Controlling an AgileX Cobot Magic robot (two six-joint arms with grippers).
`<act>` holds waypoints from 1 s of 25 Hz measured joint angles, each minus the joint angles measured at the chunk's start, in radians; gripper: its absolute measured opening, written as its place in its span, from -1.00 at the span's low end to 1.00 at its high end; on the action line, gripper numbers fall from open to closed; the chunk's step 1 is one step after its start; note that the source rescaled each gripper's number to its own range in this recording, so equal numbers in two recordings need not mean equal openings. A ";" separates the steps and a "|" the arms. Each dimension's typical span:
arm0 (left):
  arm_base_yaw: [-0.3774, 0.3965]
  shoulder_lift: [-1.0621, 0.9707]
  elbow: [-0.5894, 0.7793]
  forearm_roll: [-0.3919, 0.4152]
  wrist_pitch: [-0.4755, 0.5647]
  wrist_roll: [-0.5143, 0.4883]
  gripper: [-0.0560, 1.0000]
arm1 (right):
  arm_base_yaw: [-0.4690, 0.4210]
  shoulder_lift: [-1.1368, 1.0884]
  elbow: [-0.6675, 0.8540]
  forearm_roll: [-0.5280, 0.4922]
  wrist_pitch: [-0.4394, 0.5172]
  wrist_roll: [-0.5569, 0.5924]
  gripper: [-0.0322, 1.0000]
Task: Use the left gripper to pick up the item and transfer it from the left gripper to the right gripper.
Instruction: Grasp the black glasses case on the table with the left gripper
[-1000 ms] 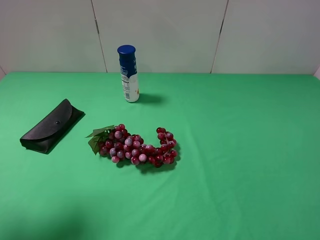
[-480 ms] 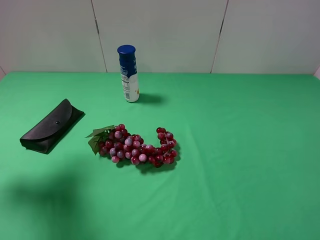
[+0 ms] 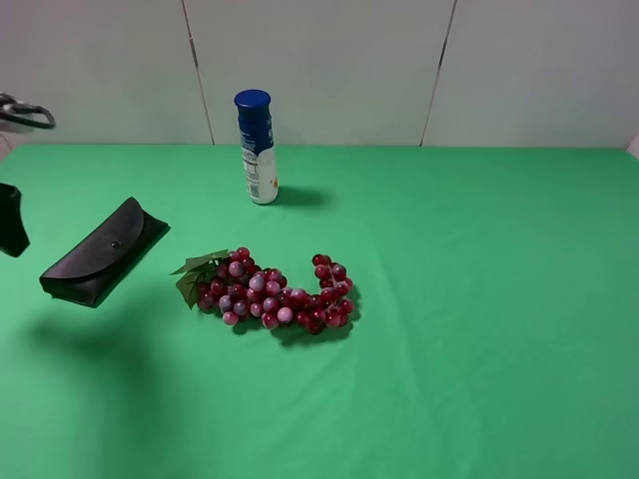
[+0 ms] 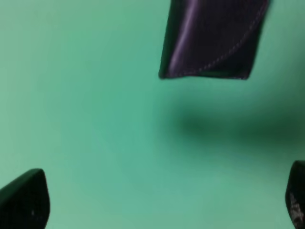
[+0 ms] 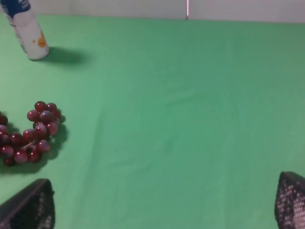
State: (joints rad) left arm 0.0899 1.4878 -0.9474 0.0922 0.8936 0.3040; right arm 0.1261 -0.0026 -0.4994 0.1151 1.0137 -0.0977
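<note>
The item, a flat black glasses case [image 3: 102, 251] with a snap flap, lies on the green table at the left. My left gripper [image 3: 12, 222] enters at the left edge, just left of the case and above the table; only part of it shows. In the left wrist view the case's end [image 4: 212, 40] lies ahead of the gripper [image 4: 162, 198], whose fingertips [image 4: 24, 198] stand wide apart with nothing between them. My right gripper [image 5: 164, 202] is out of the high view; in its wrist view its fingertips [image 5: 28, 205] stand wide apart over bare cloth.
A red grape bunch [image 3: 272, 292] with green leaves lies in the middle of the green table [image 3: 479, 299], also in the right wrist view [image 5: 28, 133]. A blue-capped white-and-blue bottle [image 3: 257, 147] stands at the back, also in the right wrist view [image 5: 26, 28].
My left gripper has come into the high view at the left edge, and its shadow on the cloth has moved up toward the case. The case, grapes and bottle have not moved.
</note>
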 joint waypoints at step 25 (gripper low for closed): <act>-0.144 0.351 -0.001 0.018 -0.287 0.022 1.00 | 0.000 0.000 0.000 0.000 0.000 0.000 1.00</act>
State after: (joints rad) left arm -0.0544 1.8390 -0.9485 0.1102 0.6063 0.3259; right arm 0.1261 -0.0026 -0.4994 0.1151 1.0137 -0.0977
